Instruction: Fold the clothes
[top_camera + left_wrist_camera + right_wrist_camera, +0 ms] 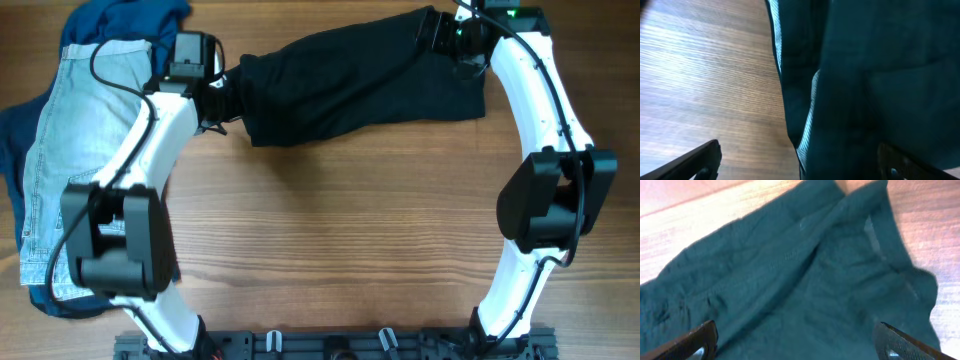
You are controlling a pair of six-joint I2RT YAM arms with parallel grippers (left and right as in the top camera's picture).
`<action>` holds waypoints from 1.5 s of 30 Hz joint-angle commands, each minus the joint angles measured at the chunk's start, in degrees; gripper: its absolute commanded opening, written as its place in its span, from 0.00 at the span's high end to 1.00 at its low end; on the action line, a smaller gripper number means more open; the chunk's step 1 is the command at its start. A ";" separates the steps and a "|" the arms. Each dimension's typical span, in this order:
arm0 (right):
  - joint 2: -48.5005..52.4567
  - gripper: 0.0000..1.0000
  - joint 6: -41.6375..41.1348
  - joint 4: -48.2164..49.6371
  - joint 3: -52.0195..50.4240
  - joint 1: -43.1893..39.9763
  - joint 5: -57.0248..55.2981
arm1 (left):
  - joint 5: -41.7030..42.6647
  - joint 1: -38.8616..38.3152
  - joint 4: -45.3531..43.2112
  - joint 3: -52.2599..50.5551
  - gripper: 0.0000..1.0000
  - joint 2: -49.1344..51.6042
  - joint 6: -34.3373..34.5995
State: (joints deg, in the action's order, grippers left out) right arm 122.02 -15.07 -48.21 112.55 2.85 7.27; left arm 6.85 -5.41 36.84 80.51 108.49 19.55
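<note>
The black shorts (350,75) lie stretched across the far middle of the table, folded into a long band. My left gripper (222,100) is at their left end, open, with the edge and pale dotted lining (810,107) between its wide-spread fingers. My right gripper (440,35) is over their right end, open, with black fabric (805,280) lying under its spread fingers. Light-blue denim shorts (60,150) lie at the far left on a dark blue garment (110,20).
The wooden table (340,230) stretches in front of the shorts. A black rail with clips (330,345) runs along the near edge. Both arm bases stand near it.
</note>
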 commanded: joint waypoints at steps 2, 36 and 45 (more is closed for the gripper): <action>0.55 0.01 1.84 -1.62 0.17 0.09 3.41 | 10.58 5.01 -3.54 0.15 0.03 7.17 -1.90; 1.92 0.96 -5.55 3.76 -2.43 1.22 4.83 | 17.44 9.25 11.76 0.15 0.96 0.00 -16.50; 13.05 0.96 -7.98 10.58 -2.43 2.21 5.66 | 16.52 17.46 15.74 2.69 0.96 -2.69 -16.11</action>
State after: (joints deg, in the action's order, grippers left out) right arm 133.10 -22.50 -37.80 110.50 4.95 11.57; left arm 23.81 10.66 52.64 80.82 109.27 4.54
